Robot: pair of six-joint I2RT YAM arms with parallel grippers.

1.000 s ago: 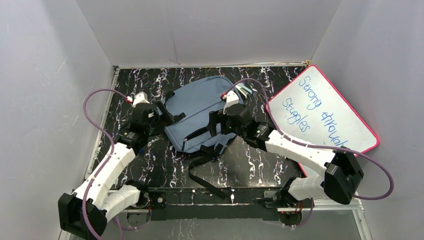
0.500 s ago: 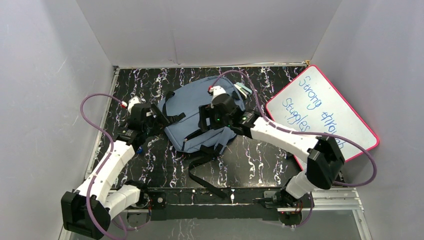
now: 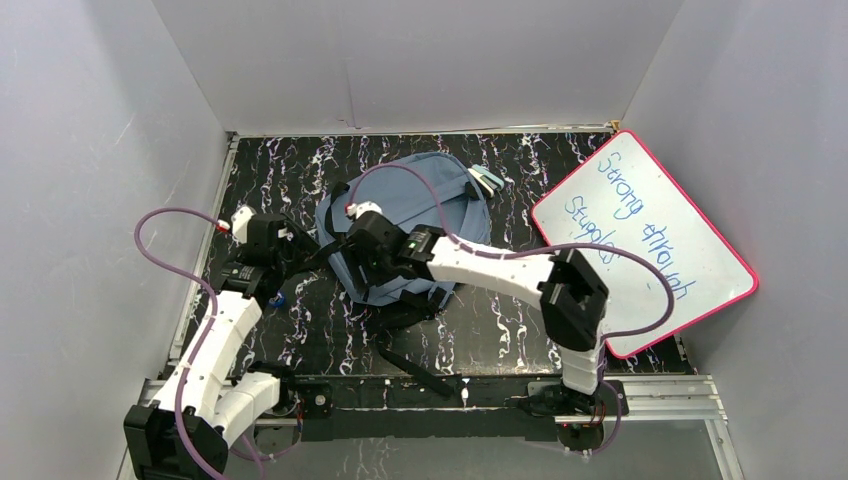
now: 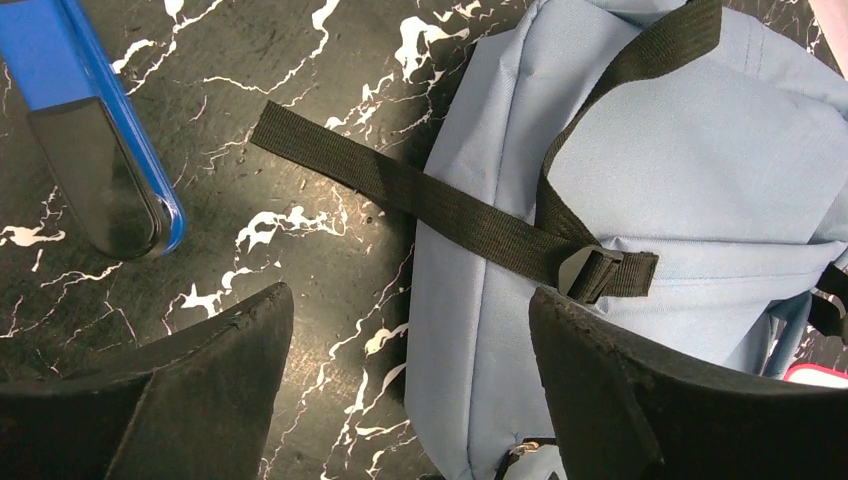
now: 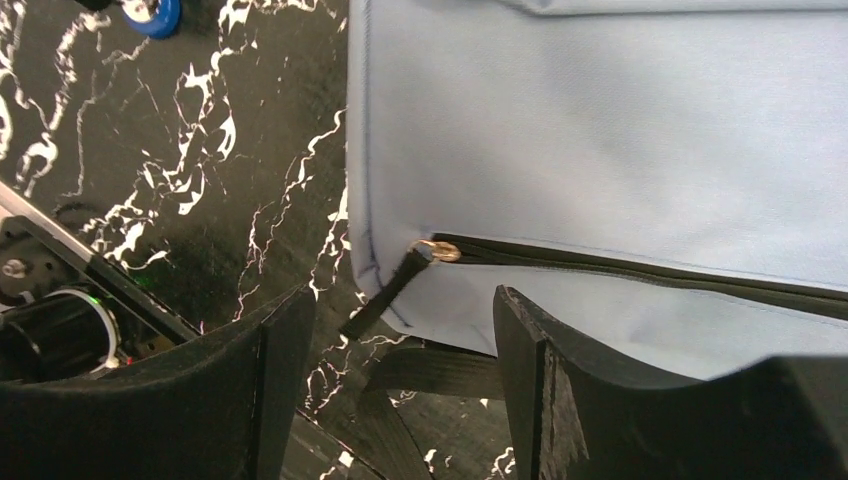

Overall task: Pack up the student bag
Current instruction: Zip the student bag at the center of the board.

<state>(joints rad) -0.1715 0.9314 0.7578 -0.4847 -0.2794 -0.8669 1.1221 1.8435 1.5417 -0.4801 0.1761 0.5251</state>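
Top view, student bag (image 3: 420, 195): slate-blue, lying flat mid-rear on the black marbled table (image 3: 500, 320), black straps trailing toward the near edge.
Top view, whiteboard (image 3: 640, 230): to the right of the bag.
Top view, tools: left tool (image 3: 297, 245) at the bag's left edge; right tool (image 3: 352, 263) over its near-left corner.
Left wrist, left tool (image 4: 405, 310): fingers spread above the bag's side edge, holding nothing; black strap (image 4: 430, 215) and buckle (image 4: 600, 272) ahead.
Left wrist, blue flat object (image 4: 90, 130): on the table, left of the bag.
Right wrist, right tool (image 5: 400, 300): fingers spread, zipper pull (image 5: 395, 285) between them, not pinched.
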